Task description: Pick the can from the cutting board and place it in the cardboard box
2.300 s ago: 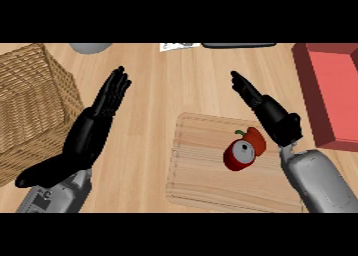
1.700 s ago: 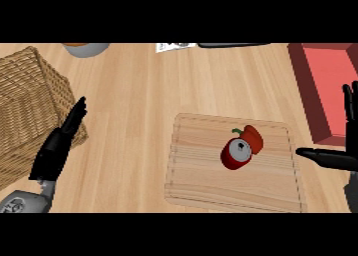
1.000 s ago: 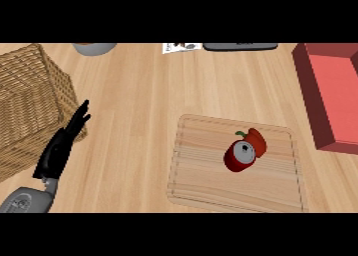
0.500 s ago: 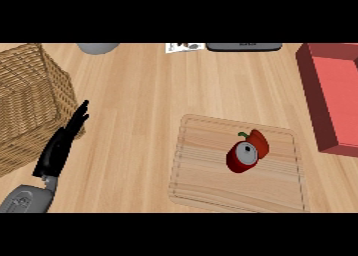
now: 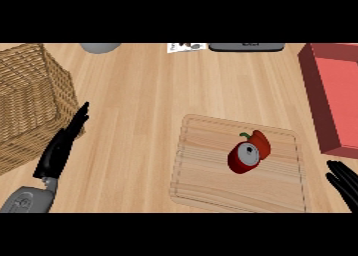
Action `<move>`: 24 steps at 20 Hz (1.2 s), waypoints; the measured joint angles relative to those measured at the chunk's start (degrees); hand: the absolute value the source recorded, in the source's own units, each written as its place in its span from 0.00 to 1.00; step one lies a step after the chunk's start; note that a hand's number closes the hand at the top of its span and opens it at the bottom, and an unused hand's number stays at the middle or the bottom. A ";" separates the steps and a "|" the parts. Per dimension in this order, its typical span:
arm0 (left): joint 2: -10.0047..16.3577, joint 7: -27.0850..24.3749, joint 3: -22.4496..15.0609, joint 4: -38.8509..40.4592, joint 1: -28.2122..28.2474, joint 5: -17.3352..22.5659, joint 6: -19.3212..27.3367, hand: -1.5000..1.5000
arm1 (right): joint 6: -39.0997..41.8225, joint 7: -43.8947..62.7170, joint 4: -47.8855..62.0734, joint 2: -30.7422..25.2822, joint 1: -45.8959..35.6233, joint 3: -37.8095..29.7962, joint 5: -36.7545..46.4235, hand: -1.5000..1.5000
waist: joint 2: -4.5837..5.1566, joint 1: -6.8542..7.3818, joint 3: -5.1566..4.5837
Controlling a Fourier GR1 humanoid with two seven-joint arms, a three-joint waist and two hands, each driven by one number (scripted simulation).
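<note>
Wicker basket (image 5: 23, 100) bulks just beside the left hand (image 5: 60, 150), whose straight, relaxed fingers hold nothing. Ahead of the right hand (image 5: 350, 187), which shows flat-fingered and empty at the lower right corner, lies the red box (image 5: 318, 100). The cutting board (image 5: 204, 175) sits just to that hand's left. On it the can (image 5: 243, 160) lies forward and leftward of the fingers, grey end showing, seemingly tipped on a diagonal. The right hand looks much the nearer.

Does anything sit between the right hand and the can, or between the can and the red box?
Between right hand and can only bare cutting board shows. A red pepper lies against the can on the side toward the red box; lifting should clear it.
</note>
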 measured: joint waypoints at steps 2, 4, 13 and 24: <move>-0.97 0.32 0.04 0.03 -0.37 -1.03 0.30 0.50 | 1.41 3.24 -0.22 0.77 -1.83 1.39 2.18 0.00 | 0.01 0.04 0.01; -1.21 0.73 0.83 -0.10 -0.56 -1.58 -0.38 0.50 | 2.21 4.38 1.18 2.04 -3.63 2.25 3.44 0.00 | 0.01 0.05 0.02; -3.00 0.96 3.91 -0.04 -0.90 -4.06 -2.72 0.50 | 1.81 5.79 5.54 6.93 -9.48 4.46 9.73 0.00 | 0.00 0.01 0.06; -6.28 2.23 6.14 -0.15 -1.38 -7.39 -4.41 0.50 | 0.21 5.01 10.47 10.13 -13.96 5.59 15.72 0.00 | 0.00 0.01 0.04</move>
